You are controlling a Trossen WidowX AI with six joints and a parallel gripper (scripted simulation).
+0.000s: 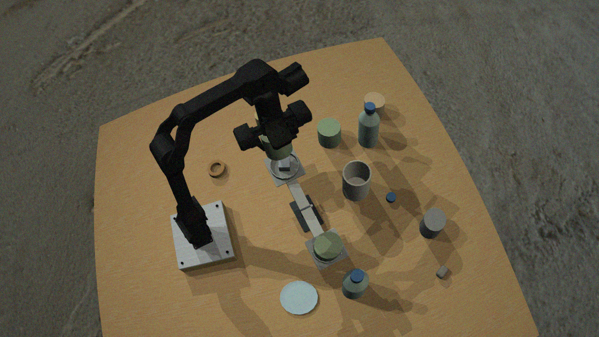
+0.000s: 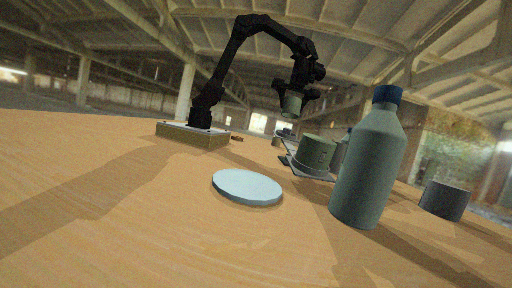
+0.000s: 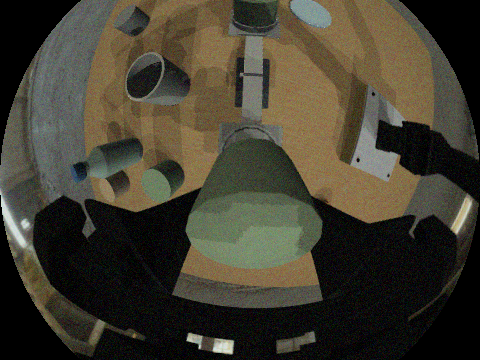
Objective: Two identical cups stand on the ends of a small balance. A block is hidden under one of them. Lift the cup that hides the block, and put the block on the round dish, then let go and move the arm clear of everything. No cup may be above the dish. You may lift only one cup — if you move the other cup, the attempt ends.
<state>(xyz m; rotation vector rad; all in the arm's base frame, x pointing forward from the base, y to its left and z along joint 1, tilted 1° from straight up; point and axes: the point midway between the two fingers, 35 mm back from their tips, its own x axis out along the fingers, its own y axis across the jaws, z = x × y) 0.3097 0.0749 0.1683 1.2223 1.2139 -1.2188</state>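
Observation:
My gripper [image 2: 291, 106] is shut on a green cup [image 1: 278, 150] [image 2: 291, 105] [image 3: 255, 215] and holds it upside down in the air above the far, raised end of the balance [image 1: 298, 194] [image 2: 289, 147] [image 3: 253, 100]. A small grey block [image 1: 284, 163] [image 2: 286, 130] lies uncovered in the ring on that end; the held cup hides it in the wrist view. The other green cup [image 1: 328, 246] [image 2: 315, 152] [image 3: 255, 12] stands on the near, lower end. The round dish [image 1: 298, 297] [image 2: 247, 186] [image 3: 311, 13], pale blue, has nothing on it.
A bottle [image 1: 355, 284] [image 2: 368, 164] stands beside the lower end. Another bottle [image 1: 368, 129] [image 3: 115, 158], a green cylinder [image 1: 329, 133] [image 3: 162, 181] and a hollow grey cup [image 1: 355, 186] [image 3: 170, 82] stand beyond the balance. A brown ring [image 1: 211, 171] [image 2: 237, 138] lies near the arm's base.

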